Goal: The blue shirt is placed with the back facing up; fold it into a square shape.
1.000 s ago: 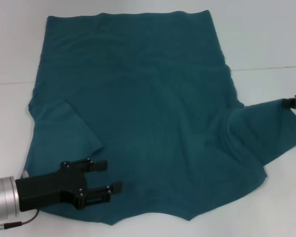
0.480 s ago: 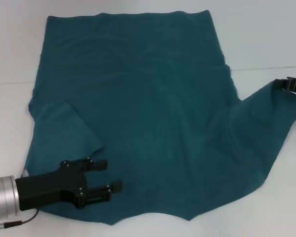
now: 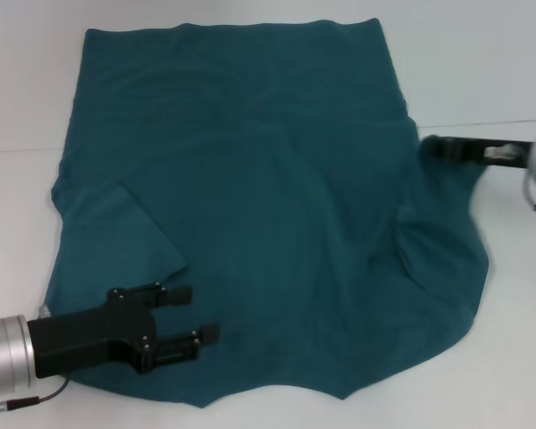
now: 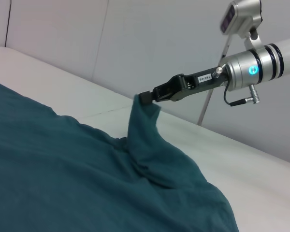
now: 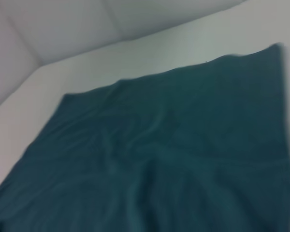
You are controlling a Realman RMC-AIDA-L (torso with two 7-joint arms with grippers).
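Note:
The blue shirt [image 3: 250, 206] lies spread flat on the white table, plain side up, its left sleeve folded in over the body. My right gripper [image 3: 431, 144] is shut on the right sleeve's edge and holds it lifted above the shirt's right side; the left wrist view shows the same right gripper [image 4: 146, 97] pinching a raised peak of the shirt [image 4: 145, 145]. My left gripper [image 3: 201, 315] hovers open over the shirt's near left corner, nothing between its fingers. The right wrist view shows the shirt [image 5: 159, 154], the table and the wall behind.
The white table [image 3: 482, 63] extends around the shirt on all sides. A seam line in the table surface runs across at mid height, on both sides of the shirt.
My right gripper has carried the right sleeve up and inward to the left, from the far right edge to over the shirt's right side. The left gripper has stayed in place.

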